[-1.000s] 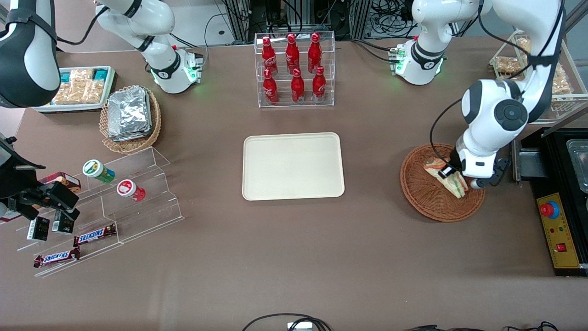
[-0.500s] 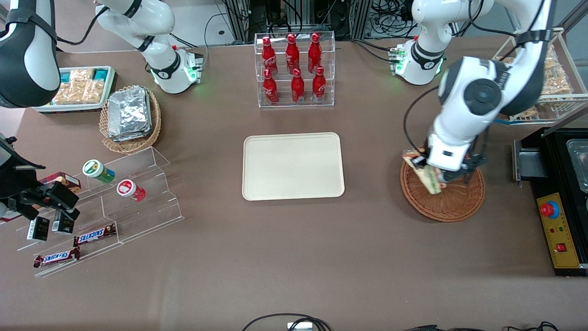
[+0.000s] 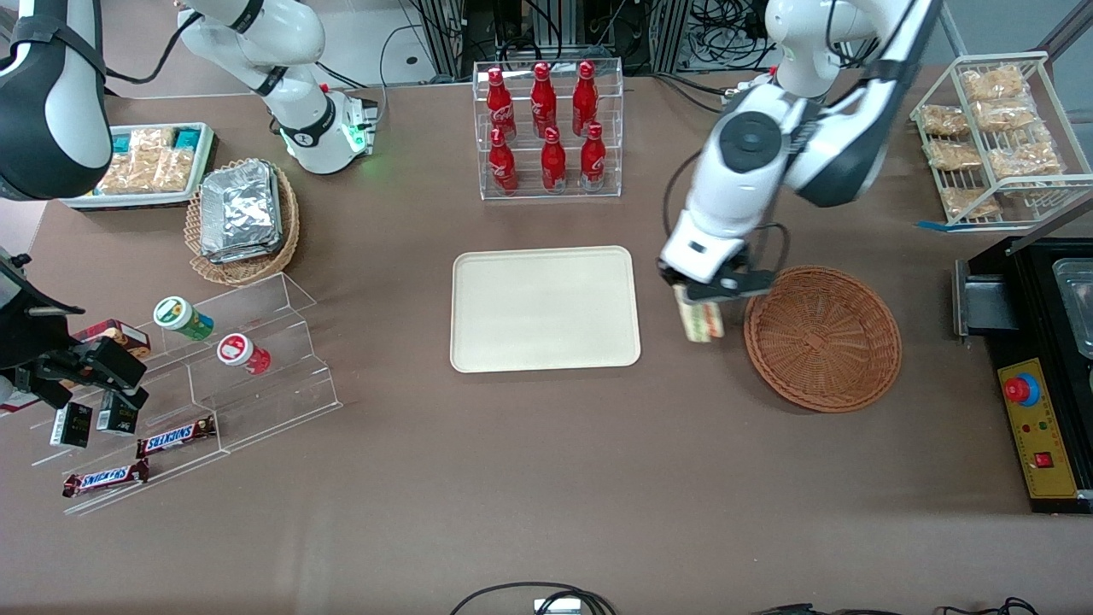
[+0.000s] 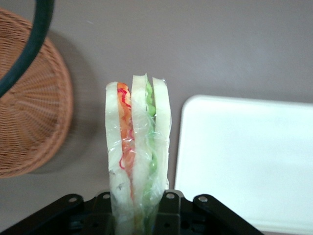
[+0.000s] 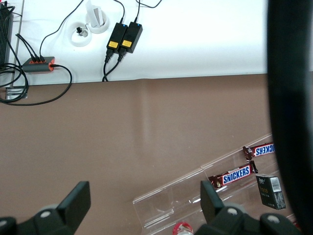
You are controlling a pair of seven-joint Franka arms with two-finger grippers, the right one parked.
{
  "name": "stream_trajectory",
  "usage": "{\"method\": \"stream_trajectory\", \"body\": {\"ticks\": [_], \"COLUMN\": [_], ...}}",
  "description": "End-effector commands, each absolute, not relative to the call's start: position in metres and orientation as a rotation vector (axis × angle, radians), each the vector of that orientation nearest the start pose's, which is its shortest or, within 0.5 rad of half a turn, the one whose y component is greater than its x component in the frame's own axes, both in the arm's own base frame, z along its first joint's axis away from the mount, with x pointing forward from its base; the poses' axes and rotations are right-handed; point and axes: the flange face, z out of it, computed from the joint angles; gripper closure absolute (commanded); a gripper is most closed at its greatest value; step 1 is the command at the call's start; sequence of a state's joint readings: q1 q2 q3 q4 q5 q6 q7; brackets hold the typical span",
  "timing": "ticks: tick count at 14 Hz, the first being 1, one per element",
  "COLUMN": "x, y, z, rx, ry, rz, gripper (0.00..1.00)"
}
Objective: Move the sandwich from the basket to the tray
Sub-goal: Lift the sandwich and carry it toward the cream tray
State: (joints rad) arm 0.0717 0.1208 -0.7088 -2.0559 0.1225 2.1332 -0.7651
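My left gripper point(image 3: 702, 301) is shut on the sandwich point(image 3: 700, 320), a clear-wrapped white wedge with red, orange and green filling point(image 4: 138, 152). It holds it in the air over the bare table, between the reddish-brown wicker basket point(image 3: 822, 337) and the cream tray point(image 3: 545, 309). The basket is empty. In the left wrist view the basket point(image 4: 29, 122) and the tray point(image 4: 244, 161) lie on either side of the sandwich. The tray holds nothing.
A clear rack of red bottles point(image 3: 548, 128) stands farther from the front camera than the tray. A wire rack of snack bags point(image 3: 995, 128) and a black box with a red button point(image 3: 1037, 427) are at the working arm's end. A tan basket of foil packs point(image 3: 242, 213) lies toward the parked arm's end.
My left gripper has lifted the sandwich out of the basket and carried it sideways toward the tray. The basket is left empty.
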Motion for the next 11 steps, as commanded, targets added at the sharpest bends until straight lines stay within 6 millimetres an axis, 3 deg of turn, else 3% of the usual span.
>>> {"method": "stream_trajectory", "body": {"ticks": [1,3,5,7,11], "x": [0.439,0.417,0.412,0.4,0.398], "y": [-0.372,-0.4,-0.408,-0.428,-0.452], "z": [0.37,0.347,0.32,0.307,0.263], "rx": [-3.101,-3.059,-3.036,-3.065,-3.055], "ry": [0.101,0.239,0.304,0.273,0.221], "rz": [0.024,0.036,0.068,0.039,0.022], "gripper": [1.0,1.0,1.0,1.0,1.0]}}
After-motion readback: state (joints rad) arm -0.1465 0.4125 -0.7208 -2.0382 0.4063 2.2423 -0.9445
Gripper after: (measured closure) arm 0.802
